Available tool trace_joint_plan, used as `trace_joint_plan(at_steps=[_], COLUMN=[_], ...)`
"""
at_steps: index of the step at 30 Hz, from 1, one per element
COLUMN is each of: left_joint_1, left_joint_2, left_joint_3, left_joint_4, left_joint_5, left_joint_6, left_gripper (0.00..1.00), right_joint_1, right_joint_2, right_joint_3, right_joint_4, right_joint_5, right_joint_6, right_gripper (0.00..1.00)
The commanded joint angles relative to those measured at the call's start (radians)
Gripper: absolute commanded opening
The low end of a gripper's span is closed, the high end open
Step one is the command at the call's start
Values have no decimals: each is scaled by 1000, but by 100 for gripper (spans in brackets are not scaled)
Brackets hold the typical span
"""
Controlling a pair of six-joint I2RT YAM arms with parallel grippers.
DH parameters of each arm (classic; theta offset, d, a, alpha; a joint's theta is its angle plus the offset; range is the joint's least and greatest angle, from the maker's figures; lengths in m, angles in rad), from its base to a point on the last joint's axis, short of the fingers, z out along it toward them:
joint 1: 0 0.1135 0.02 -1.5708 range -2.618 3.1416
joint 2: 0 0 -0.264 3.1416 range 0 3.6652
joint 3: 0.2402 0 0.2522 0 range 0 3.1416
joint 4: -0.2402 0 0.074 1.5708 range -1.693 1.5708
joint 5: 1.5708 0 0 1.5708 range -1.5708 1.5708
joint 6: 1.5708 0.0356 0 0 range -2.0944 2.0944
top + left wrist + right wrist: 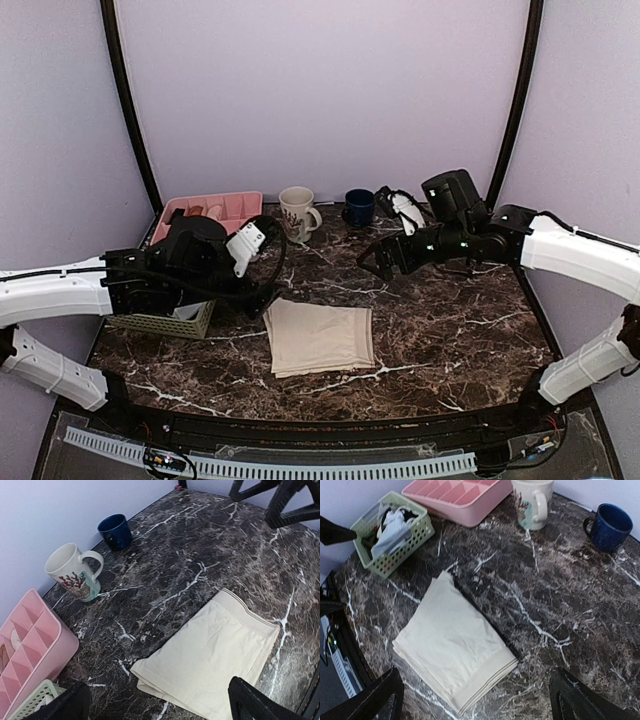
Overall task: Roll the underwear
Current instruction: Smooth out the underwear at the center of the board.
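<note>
Underwear (320,337) lies folded flat on marble table (450,320), front-centre, between arms. Left hand (157,692) spread wide, empty. Right hand (475,680) spread wide, empty. Neither touches fabric.

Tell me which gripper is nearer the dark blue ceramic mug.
Right. The right gripper hovers just in front of the mug; the left gripper sits farther off, by the cream fabric underwear.

I see the underwear (320,337) lying flat in the middle of the tabletop (450,320). Behind it stand a mug (297,213) and a cup (359,206). A divided tray (240,208) sits back-left, with a basket (165,322), I think holding cloths, before it.
</note>
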Motion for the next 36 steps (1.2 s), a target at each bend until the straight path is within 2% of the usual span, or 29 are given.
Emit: trace_joint_plan(at_steps=[1, 4, 6, 8, 9, 10, 15, 18, 23, 30, 36], left_joint_1=[38, 160, 197, 212, 221, 234, 292, 307, 314, 355, 440], left_joint_2=[75, 172, 202, 232, 251, 268, 348, 406, 495, 610, 679], left_joint_3=[112, 213, 207, 197, 194, 186, 142, 132, 131, 82, -21], left_joint_4=[16, -50, 5, 48, 64, 79, 193, 228, 272, 403, 496], left_joint_5=[-83, 187, 323, 374, 397, 442, 621, 674, 726, 870, 881], left_joint_6=[-158, -310, -350, -379, -393, -405, -492, -527, -573, -649, -715], left_gripper=[99, 99, 99, 99, 99, 99, 99, 98, 98, 95, 94], right_joint_1=[-14, -43, -66, -86, -93, -99, -100, -100, -103, -138, -182], right_joint_2=[22, 101, 162, 194, 210, 229, 368, 425, 498, 584, 645], right_joint_3=[12, 91, 112, 77, 52, 29, -27, -61, -99, -175, -260], right_joint_4=[205, 198, 205, 295, 348, 401, 525, 643, 742, 773, 808], right_joint_5=[102, -59, -205, -229, -357, -411, -549, -608, -676, -715, -721], right_joint_6=[147, 162, 196, 207, 306, 362, 500, 573, 643, 627, 604], right_gripper=[99, 99, 100, 99, 100, 100, 99, 99, 100, 99, 97])
